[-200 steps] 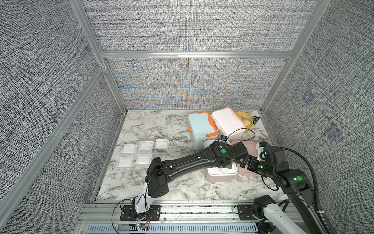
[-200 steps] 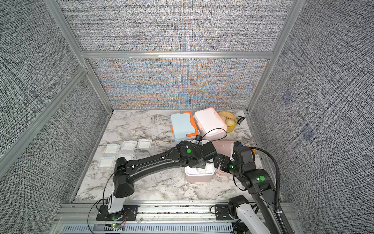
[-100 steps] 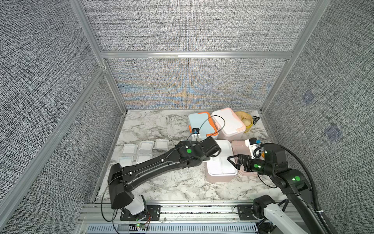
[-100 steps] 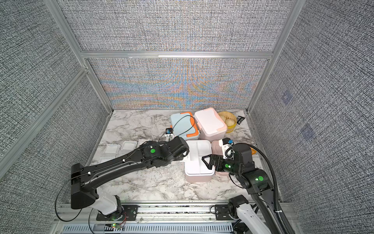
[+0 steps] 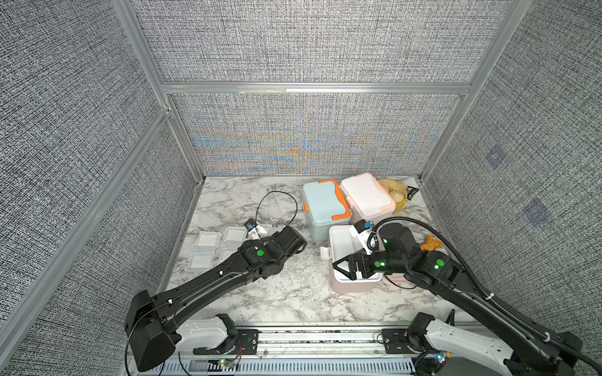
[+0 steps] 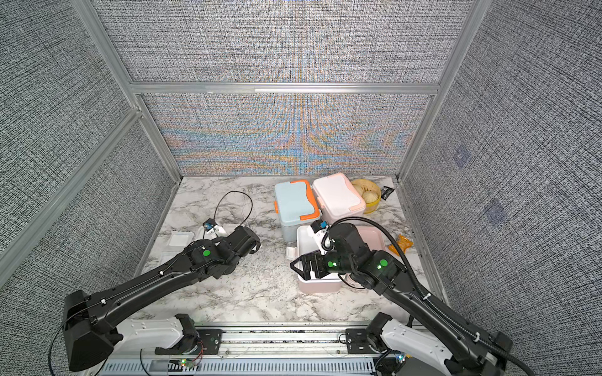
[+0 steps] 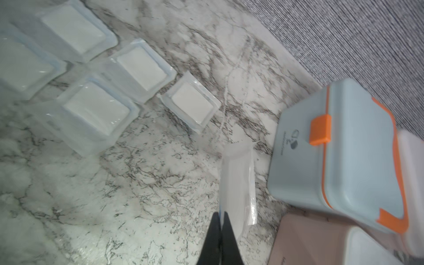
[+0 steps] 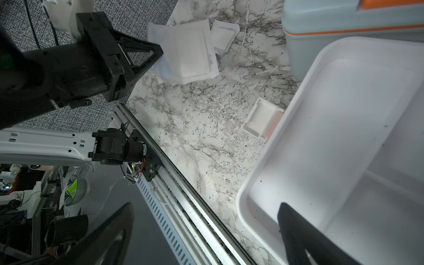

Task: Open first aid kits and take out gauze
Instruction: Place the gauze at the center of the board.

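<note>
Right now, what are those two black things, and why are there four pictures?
Those are two robot arms, each ending in a pinching gripper. Two pictures look down from above; two come from small cameras on the arms' wrists. On the marble table stand three first aid kits: the blue kit and white kit are closed, the pink kit is open. Wrapped gauze pads lie grouped near the left arm. The left gripper is shut on one more gauze pad, pinched by its edge. The right gripper is open over the pink kit, holding nothing. A yellow basket of buns sits at the back.
</note>
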Robot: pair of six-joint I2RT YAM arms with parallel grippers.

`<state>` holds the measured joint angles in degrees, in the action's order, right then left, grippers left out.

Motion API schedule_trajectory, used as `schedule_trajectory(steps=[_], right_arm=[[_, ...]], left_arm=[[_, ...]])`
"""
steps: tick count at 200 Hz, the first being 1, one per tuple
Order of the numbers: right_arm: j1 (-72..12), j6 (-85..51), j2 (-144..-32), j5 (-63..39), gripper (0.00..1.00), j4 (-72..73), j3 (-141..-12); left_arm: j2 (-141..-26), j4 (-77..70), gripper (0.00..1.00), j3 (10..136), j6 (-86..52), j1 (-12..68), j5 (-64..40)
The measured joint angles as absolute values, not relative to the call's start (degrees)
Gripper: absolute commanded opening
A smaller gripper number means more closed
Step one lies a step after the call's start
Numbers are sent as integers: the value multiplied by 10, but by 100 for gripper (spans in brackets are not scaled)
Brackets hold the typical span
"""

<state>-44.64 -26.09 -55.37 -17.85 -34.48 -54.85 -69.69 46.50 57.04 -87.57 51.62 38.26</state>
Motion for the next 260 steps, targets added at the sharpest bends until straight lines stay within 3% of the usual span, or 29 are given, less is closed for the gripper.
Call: schedule_trajectory(steps=[58, 121, 235, 260], right_arm=[[-484, -254, -607, -138, 99, -340, -561], [-489, -254, -617, -126, 99, -340, -562], [-489, -251, -616, -119, 99, -341, -562], [-489, -249, -616, -119, 99, -341, -562]], left_arm=[[-703, 432, 0, 462, -1030, 441, 374], [-777, 375, 0, 428, -1160, 403, 343], [-839, 314, 0, 410, -1200, 368, 327], [-851, 307, 22, 412, -1200, 362, 330]])
